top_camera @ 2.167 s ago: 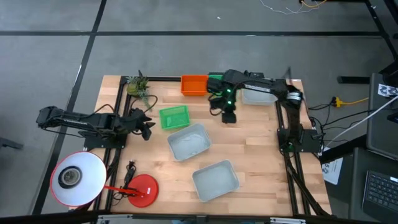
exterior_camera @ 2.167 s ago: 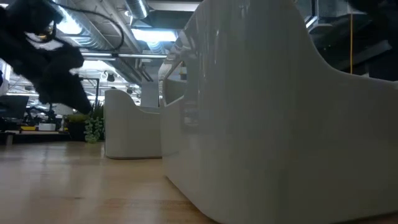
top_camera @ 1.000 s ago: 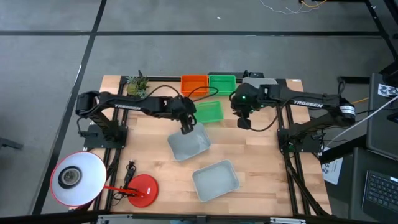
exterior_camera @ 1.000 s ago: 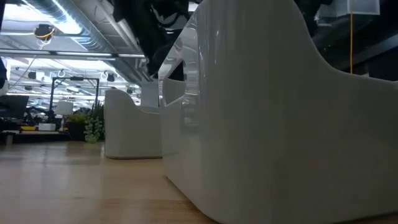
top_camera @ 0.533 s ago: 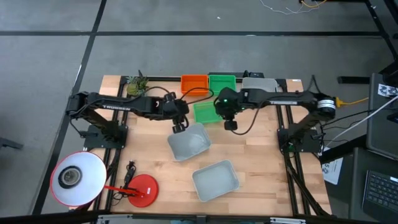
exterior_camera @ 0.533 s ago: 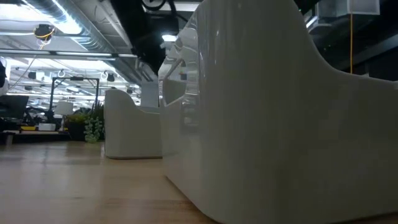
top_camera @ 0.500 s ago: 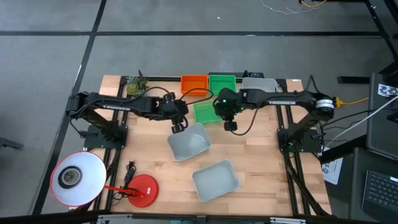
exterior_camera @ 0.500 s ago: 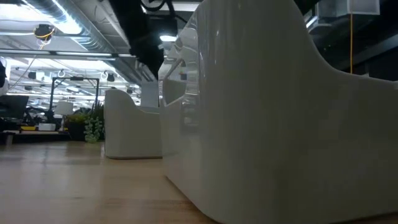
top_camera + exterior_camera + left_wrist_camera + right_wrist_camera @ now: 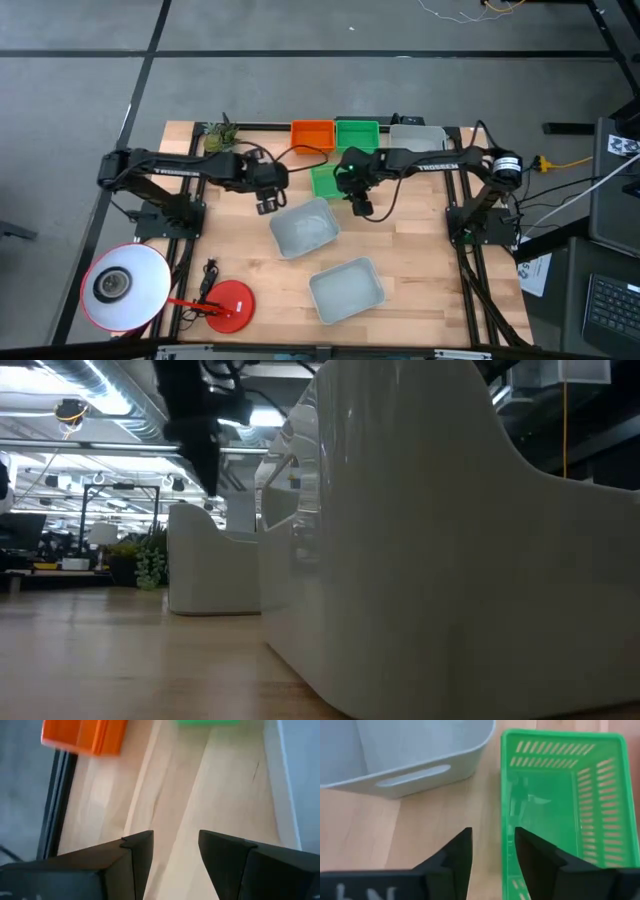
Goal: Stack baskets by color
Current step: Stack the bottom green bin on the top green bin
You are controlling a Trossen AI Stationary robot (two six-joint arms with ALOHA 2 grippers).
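1. My right gripper (image 9: 362, 207) had advanced to the loose green basket (image 9: 326, 181); its jaws stood parted, straddling the near rim, gripping nothing yet.
2. My left gripper (image 9: 267, 204) had retreated from the grey basket (image 9: 304, 228), open and empty.
3. Judgement: green stacking comes next.
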